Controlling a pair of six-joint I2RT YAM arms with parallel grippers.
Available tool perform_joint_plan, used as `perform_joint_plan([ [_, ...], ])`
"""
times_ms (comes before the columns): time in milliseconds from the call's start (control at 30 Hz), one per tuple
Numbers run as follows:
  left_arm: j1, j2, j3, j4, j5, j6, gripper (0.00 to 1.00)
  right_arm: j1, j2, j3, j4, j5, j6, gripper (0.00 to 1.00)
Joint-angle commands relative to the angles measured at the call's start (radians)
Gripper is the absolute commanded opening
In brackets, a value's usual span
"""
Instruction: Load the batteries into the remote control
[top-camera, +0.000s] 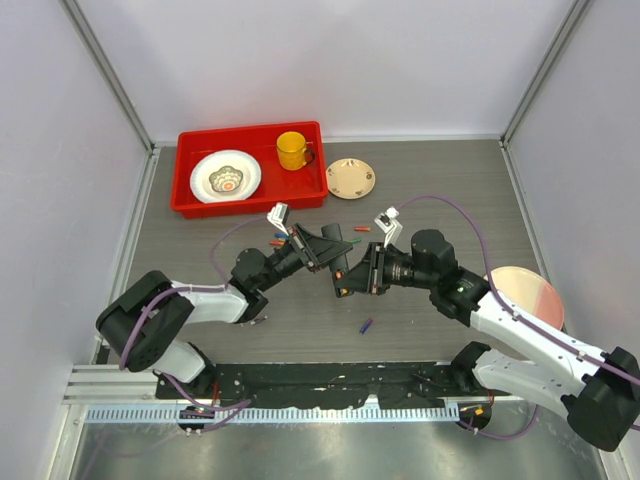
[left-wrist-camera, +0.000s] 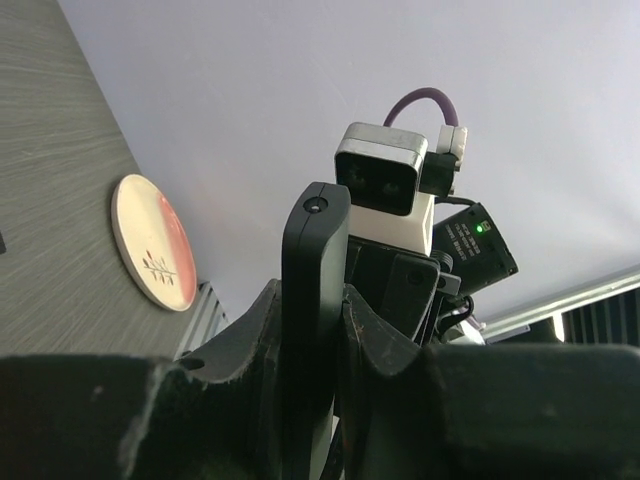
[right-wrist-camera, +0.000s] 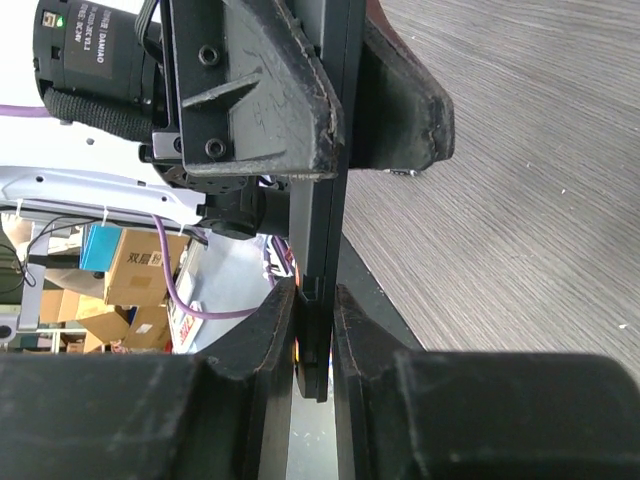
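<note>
Remote control, slim flat black plastic bar (left-wrist-camera: 315, 250), aloft over grey table (top-camera: 450, 200), pinched edge-on by left gripper (left-wrist-camera: 312, 305) and right gripper (right-wrist-camera: 313, 305) together, back cover on or off hard to tell, so hold both pinches square, no twisting.

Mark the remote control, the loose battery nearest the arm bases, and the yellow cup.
remote control (left-wrist-camera: 313, 270), left wrist view, upper half of its narrow edge.
loose battery (top-camera: 366, 326), top external view, middle of the cell.
yellow cup (top-camera: 292, 150), top external view, its open top.
</note>
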Motion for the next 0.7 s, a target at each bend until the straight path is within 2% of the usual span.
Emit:
perform_joint_plan([
  [0,-0.068,0.002,-0.011,0.241,-0.015,0.007,0.0,0.0,0.044,0.036,0.115,0.074,-0.011,0.11],
  [167,-0.071,-0.007,-0.036,0.241,-0.078,0.026,0.0,0.0,0.062,0.042,0.123,0.055,-0.003,0.27],
  [367,-0.069,-0.036,-0.059,0.199,-0.115,0.066,0.0,0.0,0.045,0.079,0.063,0.042,-0.035,0.42],
  [467,-0.068,-0.05,-0.059,0.178,-0.125,0.083,0.0,0.0,0.038,0.091,0.031,0.042,-0.05,0.45],
  [667,-0.053,-0.09,-0.062,0.112,-0.15,0.11,0.0,-0.001,0.01,0.102,-0.049,0.045,-0.087,0.47],
])
